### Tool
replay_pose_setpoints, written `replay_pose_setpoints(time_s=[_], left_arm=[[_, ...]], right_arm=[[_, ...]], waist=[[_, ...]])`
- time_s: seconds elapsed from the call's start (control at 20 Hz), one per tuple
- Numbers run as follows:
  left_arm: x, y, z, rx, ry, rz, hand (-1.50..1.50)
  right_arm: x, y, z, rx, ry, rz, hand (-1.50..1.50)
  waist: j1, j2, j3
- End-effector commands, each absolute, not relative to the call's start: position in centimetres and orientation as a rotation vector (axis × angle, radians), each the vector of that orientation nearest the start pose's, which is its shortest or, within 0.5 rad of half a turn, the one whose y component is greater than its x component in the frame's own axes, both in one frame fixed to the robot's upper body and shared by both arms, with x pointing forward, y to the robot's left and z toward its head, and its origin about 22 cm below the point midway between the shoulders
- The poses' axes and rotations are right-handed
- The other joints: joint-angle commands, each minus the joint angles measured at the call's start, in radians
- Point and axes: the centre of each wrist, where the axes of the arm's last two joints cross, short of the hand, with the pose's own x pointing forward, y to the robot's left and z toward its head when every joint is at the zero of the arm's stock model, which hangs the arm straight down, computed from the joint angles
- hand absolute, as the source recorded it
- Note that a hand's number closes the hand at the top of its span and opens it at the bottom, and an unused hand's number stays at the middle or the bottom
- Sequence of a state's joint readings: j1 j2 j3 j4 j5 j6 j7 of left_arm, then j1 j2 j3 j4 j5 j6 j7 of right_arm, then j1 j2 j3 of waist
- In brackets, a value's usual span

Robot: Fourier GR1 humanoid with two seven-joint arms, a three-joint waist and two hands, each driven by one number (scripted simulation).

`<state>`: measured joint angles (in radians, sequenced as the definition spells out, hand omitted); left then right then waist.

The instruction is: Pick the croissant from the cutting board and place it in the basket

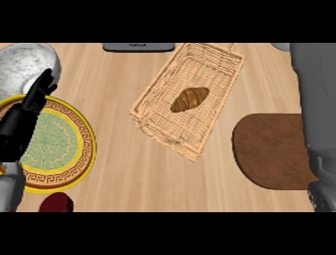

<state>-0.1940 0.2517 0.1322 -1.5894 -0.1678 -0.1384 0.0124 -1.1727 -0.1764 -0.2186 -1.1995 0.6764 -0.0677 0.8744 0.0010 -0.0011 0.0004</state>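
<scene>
The brown croissant lies inside the pale wicker basket, which sits slantwise on the counter's middle. The round brown cutting board at the right has nothing on it; its right side is hidden behind my grey right forearm. That forearm runs along the right edge up to the top of the view, and its hand does not show. My left hand is open at the left edge, fingers straight and pointing up, over the yellow plate.
A yellow patterned plate lies at the left, with a speckled grey bowl behind it. A dark red object shows at the lower left. A grey item sits at the counter's far edge.
</scene>
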Motion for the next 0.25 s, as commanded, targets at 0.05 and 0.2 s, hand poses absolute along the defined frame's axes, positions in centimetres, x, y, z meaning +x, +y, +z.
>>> replay_pose_setpoints(time_s=[0.05,0.2], left_arm=[[27.8,27.8,6.3,0.310,-1.731,-0.380,0.00],[28.9,30.1,8.0,0.306,-1.704,-0.379,0.00]], right_arm=[[39.4,-21.8,30.5,-0.784,-1.489,-0.132,-1.50],[37.8,-25.1,29.9,-0.810,-1.506,-0.216,-1.50]], waist=[[-0.012,-0.002,0.000],[-0.016,-0.003,0.000]])
